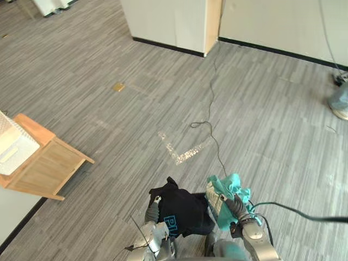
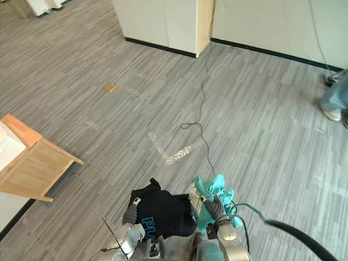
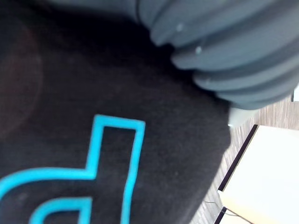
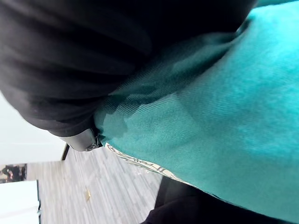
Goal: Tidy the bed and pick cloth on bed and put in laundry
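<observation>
A black cloth (image 1: 182,212) with cyan print hangs bunched over my left hand (image 1: 155,205), whose fingers curl into its left edge. The same black cloth (image 3: 117,140) lies right against the hand's ribbed cover in the left wrist view. Beside it, a teal cloth (image 1: 231,190) with a pale patterned band is bunched in my right hand (image 1: 235,207), with the thumb pressed over it. In the right wrist view the teal cloth (image 4: 210,116) lies against the dark cover. Both hands are held low and close together above grey carpet.
A low wooden stand (image 1: 49,168) carrying a white thing (image 1: 13,144) sits at the left by a wall. A white partition (image 1: 174,24) stands ahead. A person's leg and shoe (image 2: 333,103) show at the far right. A brass floor plate (image 1: 118,86) lies in the carpet.
</observation>
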{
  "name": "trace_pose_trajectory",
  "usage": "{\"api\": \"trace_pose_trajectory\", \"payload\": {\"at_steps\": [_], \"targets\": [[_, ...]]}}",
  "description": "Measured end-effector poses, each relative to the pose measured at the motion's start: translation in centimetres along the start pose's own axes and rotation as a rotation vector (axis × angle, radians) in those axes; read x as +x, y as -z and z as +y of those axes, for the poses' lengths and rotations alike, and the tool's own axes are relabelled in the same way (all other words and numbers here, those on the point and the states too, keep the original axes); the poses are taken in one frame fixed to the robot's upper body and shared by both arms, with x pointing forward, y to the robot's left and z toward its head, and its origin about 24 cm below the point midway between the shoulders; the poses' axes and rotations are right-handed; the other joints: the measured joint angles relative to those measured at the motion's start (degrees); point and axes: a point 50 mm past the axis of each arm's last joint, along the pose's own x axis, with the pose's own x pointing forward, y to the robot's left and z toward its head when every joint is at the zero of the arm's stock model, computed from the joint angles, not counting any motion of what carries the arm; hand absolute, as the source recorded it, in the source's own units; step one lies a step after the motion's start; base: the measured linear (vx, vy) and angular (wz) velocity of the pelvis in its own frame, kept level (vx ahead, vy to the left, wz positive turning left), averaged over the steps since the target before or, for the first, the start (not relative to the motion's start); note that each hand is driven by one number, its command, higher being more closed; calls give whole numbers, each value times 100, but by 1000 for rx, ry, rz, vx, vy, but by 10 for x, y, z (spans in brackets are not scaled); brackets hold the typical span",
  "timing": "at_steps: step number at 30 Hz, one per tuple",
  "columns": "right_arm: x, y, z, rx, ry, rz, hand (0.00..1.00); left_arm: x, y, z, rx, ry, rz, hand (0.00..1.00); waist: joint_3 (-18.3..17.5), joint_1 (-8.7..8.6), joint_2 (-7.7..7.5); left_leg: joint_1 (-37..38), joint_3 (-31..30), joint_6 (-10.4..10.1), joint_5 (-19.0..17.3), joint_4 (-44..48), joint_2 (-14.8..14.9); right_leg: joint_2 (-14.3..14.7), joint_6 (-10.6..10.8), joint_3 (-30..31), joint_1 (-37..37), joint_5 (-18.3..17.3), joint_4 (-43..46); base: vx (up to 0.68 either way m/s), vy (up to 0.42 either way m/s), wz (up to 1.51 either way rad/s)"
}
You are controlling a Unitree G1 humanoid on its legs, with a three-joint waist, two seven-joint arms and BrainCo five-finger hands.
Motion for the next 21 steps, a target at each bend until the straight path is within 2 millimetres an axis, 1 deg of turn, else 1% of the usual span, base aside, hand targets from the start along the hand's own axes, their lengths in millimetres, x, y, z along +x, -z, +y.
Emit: {"api": "trace_pose_trajectory", "payload": {"at_steps": [1,2,3,4,5,6,7,8,9,11,12,13,14,15,16,17,18,19,20,21], "targets": [[0,0,-1,0,10,-1,100,-2,3,2,-2,-9,9,100,-56,13,-49,70,414,305,-63,-140,-6,-24,128,-157,14,-157,185,573,-86,109],[1,0,-6,2,28,0,100,-6,10,7,-11,-29,33,100,-138,5,28,347,631,699,-78,-527,-24,-29,592,-355,-72,-539,1202,518,-39,88],[0,3,-7,6,36,14,100,-6,11,11,-8,-39,38,100,-133,-4,-70,436,465,1014,-122,-508,-138,-232,707,-335,-183,-706,1930,644,-49,136],[-3,9,-3,35,43,36,100,-8,14,19,-10,-69,54,100,-285,-29,-423,598,198,931,-241,-545,-463,-771,869,-273,-704,-552,3594,577,-74,163],[-8,16,-4,50,60,60,100,-8,13,20,-2,-70,56,100,-314,-41,-599,778,-203,879,-401,-499,-683,-1142,860,57,-1239,-111,5116,708,-168,176],[-9,19,-5,56,66,70,100,-8,13,21,5,-69,59,100,-311,-58,-630,896,-387,849,-457,-481,-753,-1231,850,238,-1446,-104,5655,759,-225,189],[-13,25,-6,67,82,91,100,-9,15,22,14,-70,69,100,-305,-176,-602,1183,-830,788,-514,-520,-827,-1353,816,454,-1686,-125,6155,644,-223,156],[-16,28,-5,71,83,103,100,-9,15,23,17,-72,70,100,-289,-212,-563,1342,-1062,766,-516,-561,-839,-1407,754,514,-1767,-160,6171,738,-295,219],[-17,29,-3,78,87,105,100,-10,12,25,31,-74,58,100,-290,-331,-458,1741,-1641,685,-469,-785,-792,-1505,548,732,-2087,-283,5709,567,-265,169],[-19,29,-4,86,95,99,100,-10,10,25,40,-68,48,100,-300,-347,-382,1947,-2026,539,-384,-1014,-763,-1519,509,1000,-2373,-324,5047,513,-323,147],[-19,30,-8,108,119,101,100,-8,4,19,75,-39,24,100,-305,-400,-319,2111,-2468,334,-309,-1256,-643,-1456,582,1355,-2562,-282,3635,386,-302,140],[-19,30,-10,126,134,101,100,-7,2,16,90,-27,15,100,-289,-419,-275,2164,-2594,155,-298,-1322,-567,-1437,689,1530,-2574,-207,2949,452,-429,157],[-20,32,-13,155,157,108,100,-5,-1,14,104,-16,3,100,-273,-435,-240,2223,-2815,-41,-325,-1383,-458,-1441,832,1770,-2595,17,2011,342,-431,125],[-20,34,-16,181,181,117,100,-2,-6,12,112,-10,-11,100,-241,-436,-200,2312,-3035,-306,-443,-1394,-246,-1460,892,2022,-2654,489,879,538,-699,119],[-18,34,-16,199,193,123,100,-2,-7,13,125,-14,-16,100,-232,-439,-194,2425,-3170,-510,-538,-1397,-82,-1480,997,2177,-2655,795,253,553,-787,116],[-19,36,-14,222,197,133,100,-2,-6,14,135,-18,-16,100,-218,-473,-229,2659,-3329,-780,-649,-1483,135,-1536,1042,2328,-2650,904,1,456,-703,92],[-21,39,-12,233,197,143,100,-3,-5,15,141,-21,-13,100,-230,-493,-256,2839,-3400,-935,-711,-1580,241,-1576,1016,2356,-2634,893,101,432,-705,101],[-25,45,-12,234,198,167,100,-5,0,17,138,-33,3,100,-214,-525,-241,3144,-3621,-1130,-798,-1740,541,-1431,1174,2176,-2834,1376,993,426,-705,89],[-24,44,-12,232,198,163,100,-5,3,13,127,-29,11,100,-284,-559,-122,3065,-3732,-994,-604,-1524,806,-1267,1183,2123,-3103,1389,1808,429,-718,74],[-23,43,-14,226,201,159,100,-5,5,9,120,-25,18,100,-285,-604,-67,2902,-3756,-827,-459,-1255,918,-1207,1035,2035,-3176,1235,2048,409,-743,50]]}}
